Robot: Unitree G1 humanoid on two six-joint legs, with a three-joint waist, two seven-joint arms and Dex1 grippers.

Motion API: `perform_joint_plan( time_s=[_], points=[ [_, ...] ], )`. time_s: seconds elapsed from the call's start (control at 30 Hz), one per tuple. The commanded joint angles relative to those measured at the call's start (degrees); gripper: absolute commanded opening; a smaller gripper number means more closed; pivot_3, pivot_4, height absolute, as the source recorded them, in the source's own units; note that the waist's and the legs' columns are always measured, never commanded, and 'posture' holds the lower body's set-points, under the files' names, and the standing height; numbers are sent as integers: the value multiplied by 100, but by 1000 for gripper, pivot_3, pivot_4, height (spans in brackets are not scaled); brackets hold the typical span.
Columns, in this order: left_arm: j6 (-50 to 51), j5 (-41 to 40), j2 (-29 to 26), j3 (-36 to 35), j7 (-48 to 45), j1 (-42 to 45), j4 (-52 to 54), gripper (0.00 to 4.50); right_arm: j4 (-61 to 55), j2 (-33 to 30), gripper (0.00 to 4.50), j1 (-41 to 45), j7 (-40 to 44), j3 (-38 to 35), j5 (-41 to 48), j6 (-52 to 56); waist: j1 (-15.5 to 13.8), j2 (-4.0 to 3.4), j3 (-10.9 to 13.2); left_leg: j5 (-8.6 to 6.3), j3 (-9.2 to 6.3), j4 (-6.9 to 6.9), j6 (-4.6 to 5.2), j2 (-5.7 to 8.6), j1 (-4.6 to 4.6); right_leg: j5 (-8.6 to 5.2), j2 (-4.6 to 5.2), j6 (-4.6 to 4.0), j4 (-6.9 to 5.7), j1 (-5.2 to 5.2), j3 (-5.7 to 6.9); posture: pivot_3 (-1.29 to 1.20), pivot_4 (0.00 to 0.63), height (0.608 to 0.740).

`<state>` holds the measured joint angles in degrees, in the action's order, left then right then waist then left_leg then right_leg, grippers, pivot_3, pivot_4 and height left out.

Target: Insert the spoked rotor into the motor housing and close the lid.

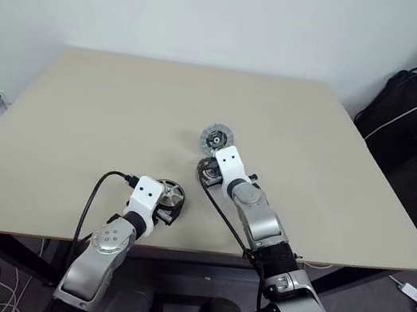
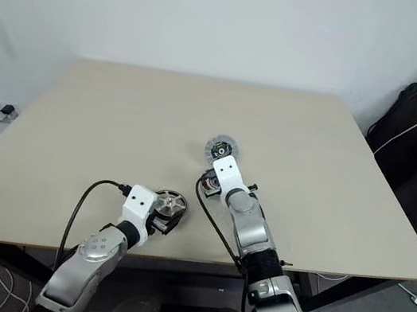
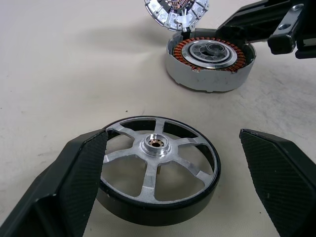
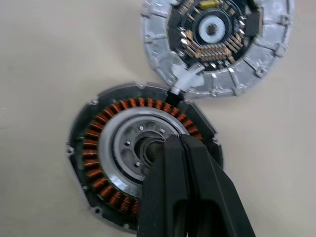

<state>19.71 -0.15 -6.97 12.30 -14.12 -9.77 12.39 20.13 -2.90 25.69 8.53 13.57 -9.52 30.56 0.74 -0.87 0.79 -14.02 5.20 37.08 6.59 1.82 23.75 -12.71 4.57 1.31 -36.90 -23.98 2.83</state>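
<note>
left gripper [image 3: 163,192]: wide open, straddling the spoked rotor [image 3: 157,167], ready to grasp.
right gripper [image 4: 183,148]: closed, empty, over the motor housing [image 4: 143,173]; lid [image 4: 217,44] just beyond.

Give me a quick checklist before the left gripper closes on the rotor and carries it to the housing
1. Spoked rotor lies flat on the table between the left gripper's fingers: ok.
2. Left gripper open wide enough to take the rotor: ok.
3. Motor housing sits open side up, copper windings showing: ok.
4. Housing centre free for insertion: not ok, the shut right gripper sits over it.
5. Lid open, tilted up beside the housing and joined to its rim: ok.
6. Whether the right gripper presses on the housing centre: cannot tell.
</note>
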Motion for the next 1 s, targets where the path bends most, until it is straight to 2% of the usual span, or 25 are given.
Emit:
perform_joint_plan(
  time_s=[0.03, 1.0],
  points=[
    [-36, -20, -16, -6, -8, 70, 239, 4500, -83, -34, 18, 134, -68, -72, -52, 27, 0, 0, 0, 0, 0, 0, 0, 0, 0, 0, 0, 0, 0, 0, 0, 0, 0, 740],
    [-29, -10, -14, 8, 27, 45, 288, 4500, 131, -13, 18, 148, 228, 180, -45, 131, 3, 0, 0, 0, 0, 0, 1, 0, -4, 0, 0, 0, -2, 4, 0, 0, 0, 740]
  ],
)
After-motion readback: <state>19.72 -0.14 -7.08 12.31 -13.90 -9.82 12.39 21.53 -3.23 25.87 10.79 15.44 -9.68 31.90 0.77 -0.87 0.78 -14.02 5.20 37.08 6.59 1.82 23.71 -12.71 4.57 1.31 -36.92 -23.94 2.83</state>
